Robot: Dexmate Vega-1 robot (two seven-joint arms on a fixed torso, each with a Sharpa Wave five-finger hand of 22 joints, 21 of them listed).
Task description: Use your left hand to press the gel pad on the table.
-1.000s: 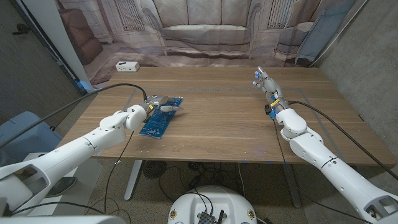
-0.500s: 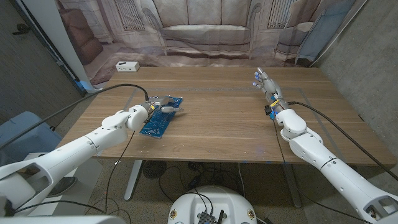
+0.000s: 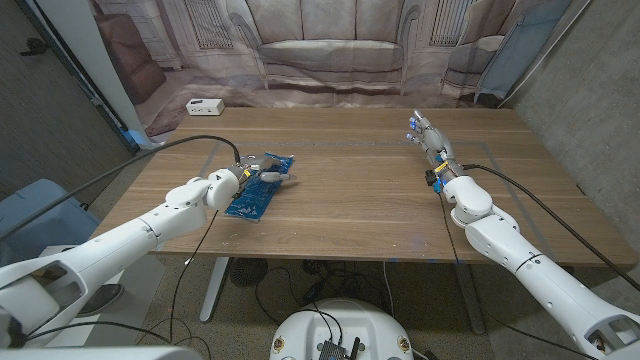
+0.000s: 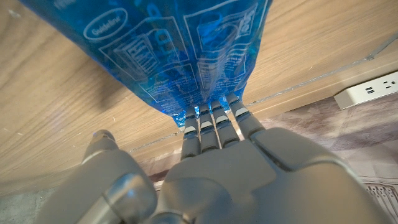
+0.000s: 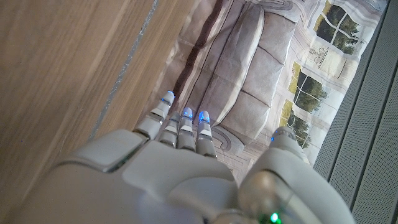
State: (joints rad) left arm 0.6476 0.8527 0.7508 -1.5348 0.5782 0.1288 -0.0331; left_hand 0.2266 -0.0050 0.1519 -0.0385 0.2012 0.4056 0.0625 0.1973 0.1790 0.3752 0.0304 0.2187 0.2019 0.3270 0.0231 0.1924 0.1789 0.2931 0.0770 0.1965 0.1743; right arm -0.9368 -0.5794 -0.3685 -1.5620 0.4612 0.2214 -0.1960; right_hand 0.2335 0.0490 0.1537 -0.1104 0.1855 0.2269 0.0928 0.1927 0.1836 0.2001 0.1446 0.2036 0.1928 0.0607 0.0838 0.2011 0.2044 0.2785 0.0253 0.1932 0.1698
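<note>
A blue gel pad (image 3: 256, 193) with white print lies on the left part of the wooden table (image 3: 350, 200). My left hand (image 3: 262, 168) is over the pad's far end. In the left wrist view its straight fingers (image 4: 212, 118) lie side by side with their tips on the gel pad (image 4: 180, 50) near its edge, and the thumb is held off to the side. It holds nothing. My right hand (image 3: 425, 135) stands at the far right of the table with fingers stretched out and nothing in it, far from the pad; the same right hand (image 5: 180, 162) shows its fingers (image 5: 185, 121) straight.
A white power strip (image 3: 204, 105) lies on the table's far left corner, seen also as a power strip (image 4: 367, 93) in the left wrist view. A printed sofa backdrop (image 3: 330, 50) hangs behind the table. A blue chair (image 3: 30, 205) stands at the left.
My left hand has barely moved over the pad's far end. The right hand has not moved.
</note>
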